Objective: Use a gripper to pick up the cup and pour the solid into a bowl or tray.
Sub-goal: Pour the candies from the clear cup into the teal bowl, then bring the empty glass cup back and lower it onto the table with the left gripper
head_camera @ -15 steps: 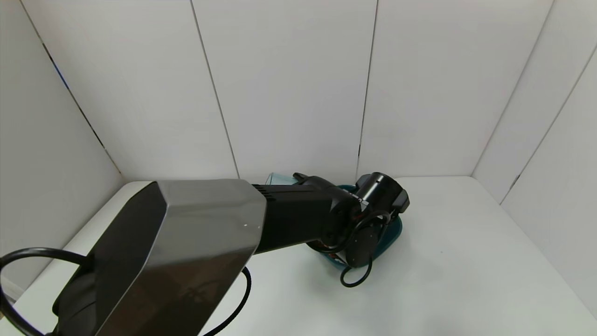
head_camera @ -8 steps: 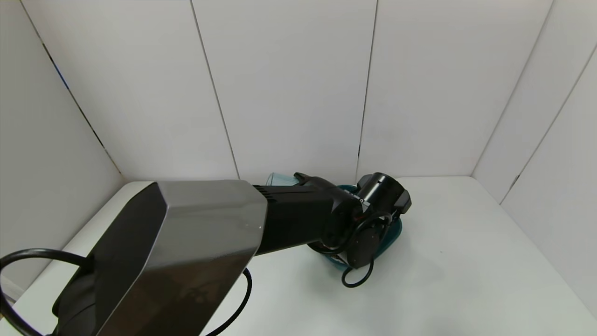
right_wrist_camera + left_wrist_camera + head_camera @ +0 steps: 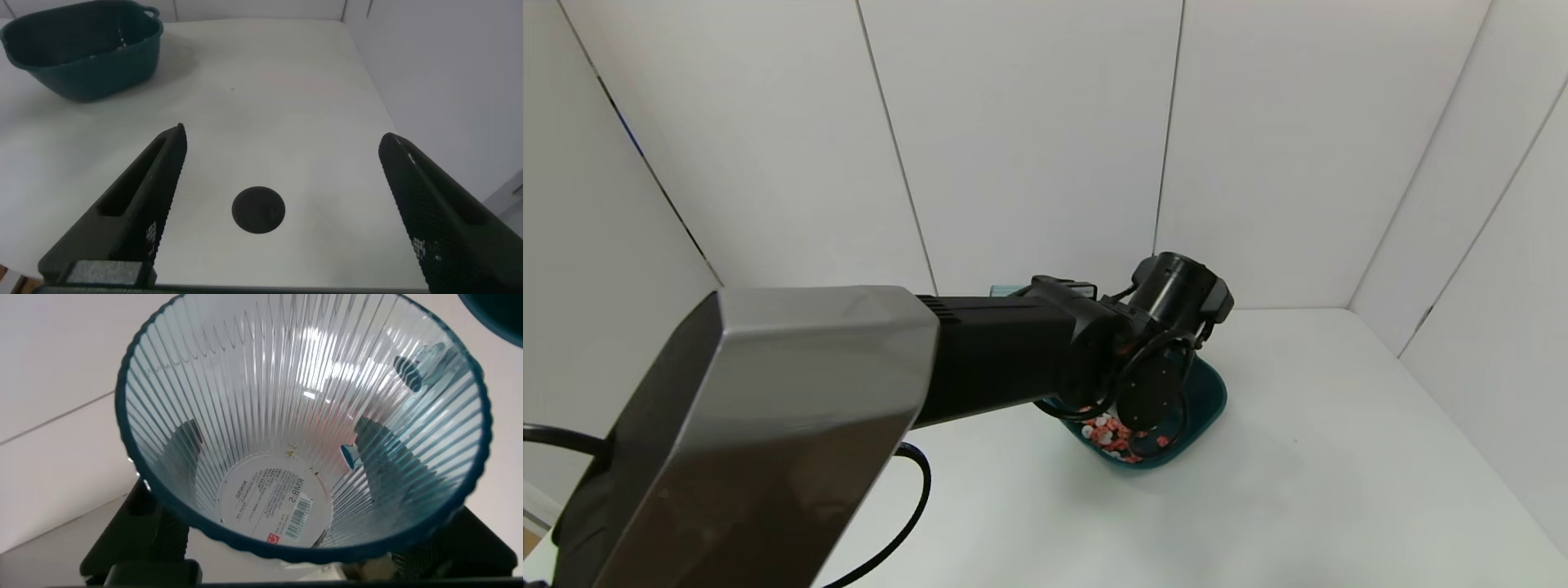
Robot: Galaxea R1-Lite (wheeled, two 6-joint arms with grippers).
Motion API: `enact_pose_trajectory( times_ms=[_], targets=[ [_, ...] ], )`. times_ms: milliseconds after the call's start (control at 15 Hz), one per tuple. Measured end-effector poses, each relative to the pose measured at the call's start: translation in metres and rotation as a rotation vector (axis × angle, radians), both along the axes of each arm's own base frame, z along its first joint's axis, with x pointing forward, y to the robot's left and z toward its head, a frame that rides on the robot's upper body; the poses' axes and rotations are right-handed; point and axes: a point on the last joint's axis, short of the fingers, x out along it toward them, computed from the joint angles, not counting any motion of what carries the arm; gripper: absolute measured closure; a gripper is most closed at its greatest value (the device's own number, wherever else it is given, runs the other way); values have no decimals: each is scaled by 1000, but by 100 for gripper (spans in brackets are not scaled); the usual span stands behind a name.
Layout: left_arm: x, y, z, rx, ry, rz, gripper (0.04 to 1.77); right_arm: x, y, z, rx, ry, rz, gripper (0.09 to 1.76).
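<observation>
While my left gripper [image 3: 270, 563] clamps the cup [image 3: 302, 425] by its sides, I see the cup is empty. Its solid [image 3: 1107, 433] lies in the teal basin [image 3: 1205, 404] below, so the pour looks done; setting the cup down remains. My right gripper [image 3: 286, 204] hangs wide open, idle.

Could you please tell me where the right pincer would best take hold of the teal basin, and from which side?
Probably the cut-out handle at the rim of the teal basin, coming from above: the rim there is thin enough to pinch, while the rounded walls look too wide. The right pincer is open and free; the left pincer holds the cup near it.
</observation>
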Motion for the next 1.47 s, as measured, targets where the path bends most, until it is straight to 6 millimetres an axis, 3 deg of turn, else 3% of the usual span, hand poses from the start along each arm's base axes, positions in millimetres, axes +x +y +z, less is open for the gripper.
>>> enact_pose_trajectory(
  times_ms=[400,733,1067,1467],
  targets=[
    [-10,35,31,-315,5,-54,50,0,0,0,0,0,0,14],
    [-13,79,42,-699,-27,33,50,0,0,0,0,1,0,14],
    [-26,135,59,-1060,1,99,50,0,0,0,0,1,0,14],
    [-17,173,61,-1371,-238,-42,50,0,0,0,0,1,-1,14]
  ],
)
